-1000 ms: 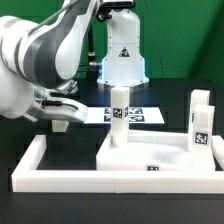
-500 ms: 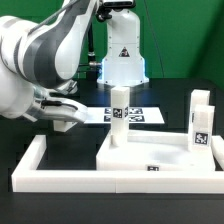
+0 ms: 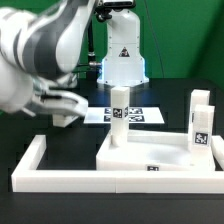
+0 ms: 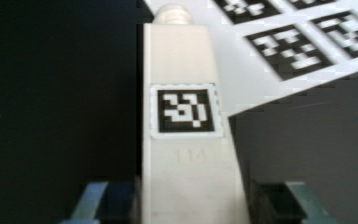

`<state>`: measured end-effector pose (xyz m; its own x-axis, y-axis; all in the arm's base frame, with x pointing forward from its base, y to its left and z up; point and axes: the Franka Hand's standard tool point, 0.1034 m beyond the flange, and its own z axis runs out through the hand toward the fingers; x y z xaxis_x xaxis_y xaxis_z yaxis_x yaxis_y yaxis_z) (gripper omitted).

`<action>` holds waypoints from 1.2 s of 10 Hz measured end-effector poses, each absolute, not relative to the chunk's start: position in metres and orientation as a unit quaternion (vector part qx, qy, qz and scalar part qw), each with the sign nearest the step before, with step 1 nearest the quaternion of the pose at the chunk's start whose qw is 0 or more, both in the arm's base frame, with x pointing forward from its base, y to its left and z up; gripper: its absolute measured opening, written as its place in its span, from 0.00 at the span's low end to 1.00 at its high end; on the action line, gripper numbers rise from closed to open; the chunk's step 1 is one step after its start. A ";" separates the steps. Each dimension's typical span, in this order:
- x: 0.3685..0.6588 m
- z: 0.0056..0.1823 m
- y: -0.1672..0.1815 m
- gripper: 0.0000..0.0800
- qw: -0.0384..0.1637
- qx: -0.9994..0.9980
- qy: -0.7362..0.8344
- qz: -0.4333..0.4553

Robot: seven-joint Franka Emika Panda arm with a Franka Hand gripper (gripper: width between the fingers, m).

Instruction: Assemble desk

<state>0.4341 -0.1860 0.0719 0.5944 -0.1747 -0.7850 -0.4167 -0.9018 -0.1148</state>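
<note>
The fingers point(image 4: 190, 202) are clamped on a white leg point(image 4: 185, 120), which runs lengthwise between them, tag facing the wrist camera. Keep the grip square and carry it toward a free corner hole of the tabletop point(image 3: 160, 156).

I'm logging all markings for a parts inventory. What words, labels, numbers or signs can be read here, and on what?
No words can be read, only a faint number on the held leg below its tag, its digits unclear.
Black-and-white tag, a pattern only: on the leg between the gripper fingers.
Similar tags: on the marker board, on the legs standing on the tabletop.
Black triangle sign on the white lamp-like unit: too small to read.
</note>
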 end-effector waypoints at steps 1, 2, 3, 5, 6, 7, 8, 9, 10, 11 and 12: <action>0.447 0.096 -0.183 0.36 0.134 -0.899 0.150 0.389; 0.454 0.112 -0.179 0.36 0.124 -0.916 0.139 0.356; 0.444 0.109 -0.177 0.36 0.130 -0.913 0.145 0.358; 0.464 0.098 -0.186 0.36 0.097 -0.940 0.143 0.295; 0.475 0.098 -0.179 0.36 0.083 -0.951 0.134 0.265; 0.497 0.125 -0.164 0.36 0.077 -0.963 0.115 0.232; 0.515 0.151 -0.152 0.36 0.073 -0.974 0.105 0.186; 0.529 0.172 -0.147 0.36 0.071 -0.983 0.096 0.141; 0.548 0.183 -0.153 0.36 0.055 -0.992 0.085 0.081; 0.552 0.181 -0.156 0.36 0.045 -0.994 0.089 0.041; 0.553 0.181 -0.159 0.36 0.034 -0.995 0.091 0.003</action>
